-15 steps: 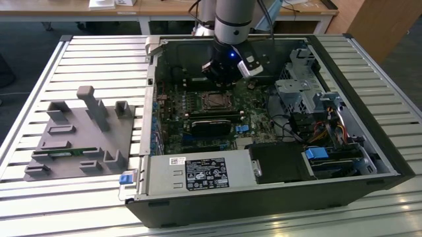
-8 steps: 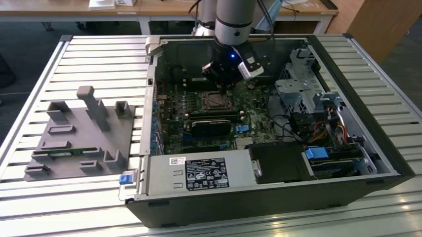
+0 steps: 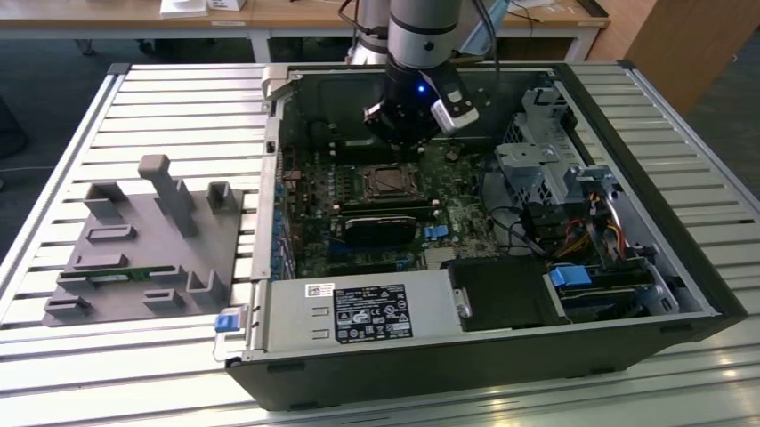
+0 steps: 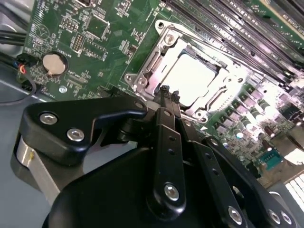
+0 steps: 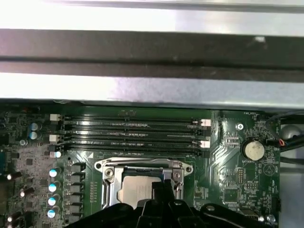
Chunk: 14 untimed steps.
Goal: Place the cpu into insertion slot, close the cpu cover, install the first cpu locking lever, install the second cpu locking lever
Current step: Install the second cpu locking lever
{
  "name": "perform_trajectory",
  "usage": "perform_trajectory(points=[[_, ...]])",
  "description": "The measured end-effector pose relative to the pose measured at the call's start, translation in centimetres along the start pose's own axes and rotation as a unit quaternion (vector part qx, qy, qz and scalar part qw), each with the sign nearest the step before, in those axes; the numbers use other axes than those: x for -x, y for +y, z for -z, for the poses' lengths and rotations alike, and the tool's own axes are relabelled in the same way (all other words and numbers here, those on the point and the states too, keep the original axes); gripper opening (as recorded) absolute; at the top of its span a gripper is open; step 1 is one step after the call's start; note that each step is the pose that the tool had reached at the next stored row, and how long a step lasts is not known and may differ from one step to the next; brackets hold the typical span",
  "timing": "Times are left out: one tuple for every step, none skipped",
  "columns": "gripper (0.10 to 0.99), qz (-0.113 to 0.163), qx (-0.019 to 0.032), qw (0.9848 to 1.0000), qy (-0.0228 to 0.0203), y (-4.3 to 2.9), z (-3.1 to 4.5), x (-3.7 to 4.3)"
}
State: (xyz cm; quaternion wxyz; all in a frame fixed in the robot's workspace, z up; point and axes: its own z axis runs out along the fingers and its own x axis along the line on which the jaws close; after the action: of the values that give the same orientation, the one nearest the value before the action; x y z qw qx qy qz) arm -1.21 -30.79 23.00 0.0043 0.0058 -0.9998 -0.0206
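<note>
Black two-finger tool sat just above the socket area inside the open dark-grey PC case, upper centre of the exterior view; fingers looked pressed together with nothing between them, tips hovering at the near edge of the frame in the second wrist view, contact not clear. One small flat square cpu with pale silver-grey metal top already lay in the one square silver-rimmed insertion slot, centre-right of the second wrist view and bottom centre of the first wrist view. One thin silver metal cpu cover frame with a square window appeared down over the chip, lid showing through the window; whether it was fully latched I couldn't tell, and I couldn't pick out the locking levers for sure. Handling judgement: the chip is light, rigid and fragile underneath, so take it by the edges only, flat, no tilt; the lid is slick metal. The cover is thin springy sheet, push it on its frame edge, not on the chip. The levers are likely stiff wire, sprung, and could snap back. Counts: four long black memory slots above the socket in the first wrist view, one round silver coin cell at right, five shiny capacitor tops at left. One grey moulded fixture tray sat on the slatted metal counter, left of the exterior view.
</note>
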Motion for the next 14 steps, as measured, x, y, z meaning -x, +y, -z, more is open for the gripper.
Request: perform_trajectory(points=[[0.106,0.0,0.0001,1.0,-0.0004,-0.03,-0.01,-0.02],[0.106,0.0,0.0,1.0,-0.0004,-0.09,0.0,-0.04],[0.106,0.0,0.0,1.0,-0.0005,-0.21,0.01,-0.04],[0.106,0.0,0.0,1.0,-0.0004,-0.41,0.02,-0.05],[0.106,0.0,0.0,1.0,-0.0004,-0.66,0.03,-0.07],[0.106,0.0,0.0,1.0,-0.0004,-0.85,0.03,-0.08],[0.106,0.0,0.0,1.0,-0.0004,-1.06,0.04,-0.09],[0.106,0.0,0.0,1.0,-0.0004,-1.25,0.05,-0.11],[0.106,0.0,0.0,1.0,-0.0004,-1.41,0.05,-0.12],[0.106,0.0,0.0,1.0,-0.0004,-1.56,0.06,-0.13],[0.106,0.0,0.0,1.0,-0.0005,-1.7,0.06,-0.14],[0.106,0.0,0.0,1.0,-0.0005,-1.86,0.07,-0.14],[0.106,0.0,0.0001,1.0,-0.0005,-2.04,0.07,-0.14],[0.106,0.0,0.0,1.0,-0.0005,-2.23,0.09,-0.15]])
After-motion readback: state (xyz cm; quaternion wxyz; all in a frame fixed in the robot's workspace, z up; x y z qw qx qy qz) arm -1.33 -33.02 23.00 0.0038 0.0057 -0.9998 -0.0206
